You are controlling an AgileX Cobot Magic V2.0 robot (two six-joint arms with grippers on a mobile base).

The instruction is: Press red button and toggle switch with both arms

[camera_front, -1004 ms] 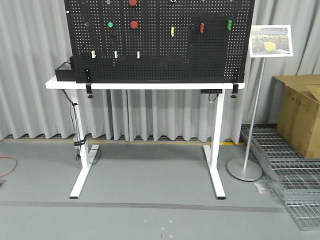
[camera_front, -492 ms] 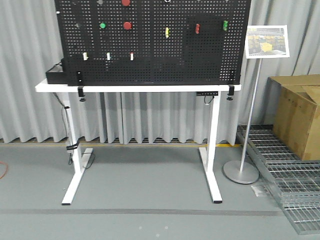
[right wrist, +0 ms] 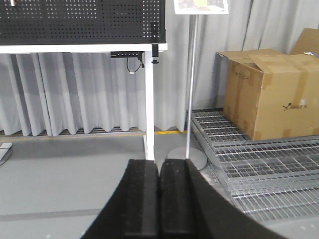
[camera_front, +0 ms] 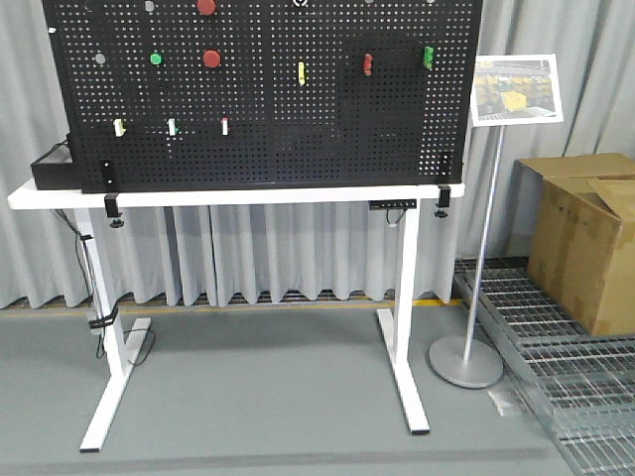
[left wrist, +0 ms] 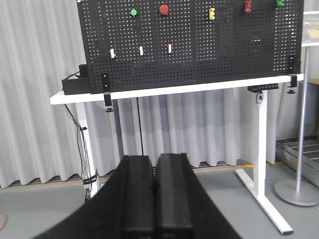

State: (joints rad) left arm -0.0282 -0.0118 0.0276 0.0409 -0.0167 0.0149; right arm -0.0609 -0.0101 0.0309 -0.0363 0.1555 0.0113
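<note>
We face the black pegboard (camera_front: 258, 129) on its white table (camera_front: 228, 195), red button (camera_front: 206, 6) at 11 o'clock (cropped by the top edge), toggle switch (camera_front: 367, 64) toward 1 o'clock, left gripper (left wrist: 154, 163) and right gripper (right wrist: 159, 165) both pressed together, well apart from the board

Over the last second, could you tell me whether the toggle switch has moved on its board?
No. The toggle switch keeps its place between the yellow lever and green lever; the whole view slid left together.
</note>
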